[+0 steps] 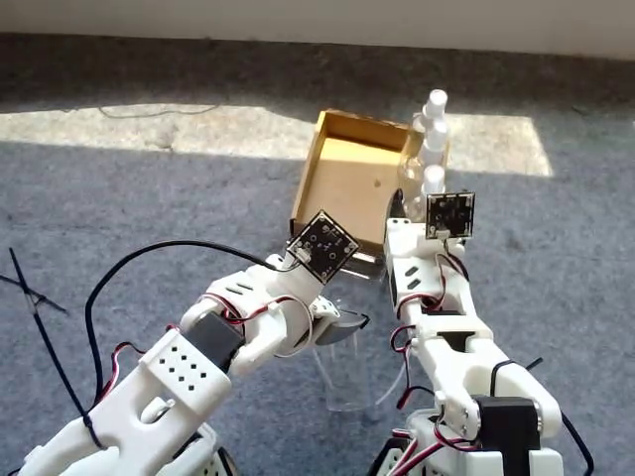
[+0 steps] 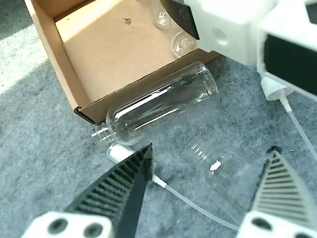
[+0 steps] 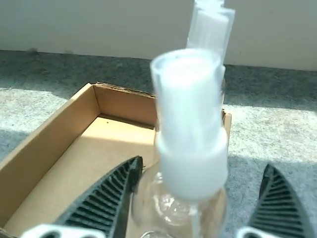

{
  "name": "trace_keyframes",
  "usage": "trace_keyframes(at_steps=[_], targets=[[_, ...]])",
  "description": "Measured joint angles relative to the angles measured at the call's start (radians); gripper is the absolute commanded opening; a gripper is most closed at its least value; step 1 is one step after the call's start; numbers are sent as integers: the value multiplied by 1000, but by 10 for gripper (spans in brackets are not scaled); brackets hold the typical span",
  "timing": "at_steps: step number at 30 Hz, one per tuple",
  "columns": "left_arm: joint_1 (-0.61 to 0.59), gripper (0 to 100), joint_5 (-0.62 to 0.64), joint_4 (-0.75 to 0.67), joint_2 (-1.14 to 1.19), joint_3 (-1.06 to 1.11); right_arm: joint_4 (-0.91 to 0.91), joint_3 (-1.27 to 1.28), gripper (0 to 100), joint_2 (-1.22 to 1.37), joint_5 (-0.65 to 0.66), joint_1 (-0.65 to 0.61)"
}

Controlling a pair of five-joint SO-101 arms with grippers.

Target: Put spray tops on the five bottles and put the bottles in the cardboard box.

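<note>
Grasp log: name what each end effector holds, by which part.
Nothing. Left end effector open above a clear plastic bottle; right end effector open around a white-capped clear bottle.

Capped bottles (image 1: 430, 149) upright in box (image 1: 347, 183); open bottle (image 2: 163, 105) lying beside.

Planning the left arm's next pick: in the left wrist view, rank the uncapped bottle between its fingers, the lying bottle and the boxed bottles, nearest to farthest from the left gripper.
From the left gripper:
1. Uncapped bottle, between the fingers.
2. Lying bottle, against the cardboard box's front wall.
3. Boxed bottles, inside, beyond that wall.
</note>
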Motion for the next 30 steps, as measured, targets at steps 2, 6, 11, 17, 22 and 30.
trace_keyframes(at_steps=[2, 6, 11, 17, 22, 30], targets=[[0, 322, 0, 0, 0, 0, 0, 0, 317, 0, 0, 0], [0, 322, 0, 0, 0, 0, 6, 3, 317, -54, 0, 0], [0, 322, 0, 0, 0, 0, 157, 3, 318, -192, 0, 0], [0, 322, 0, 0, 0, 0, 295, -9, 354, -299, 0, 0], [0, 322, 0, 0, 0, 0, 334, -35, 372, -311, 0, 0], [0, 322, 0, 0, 0, 0, 338, -35, 375, -316, 0, 0]])
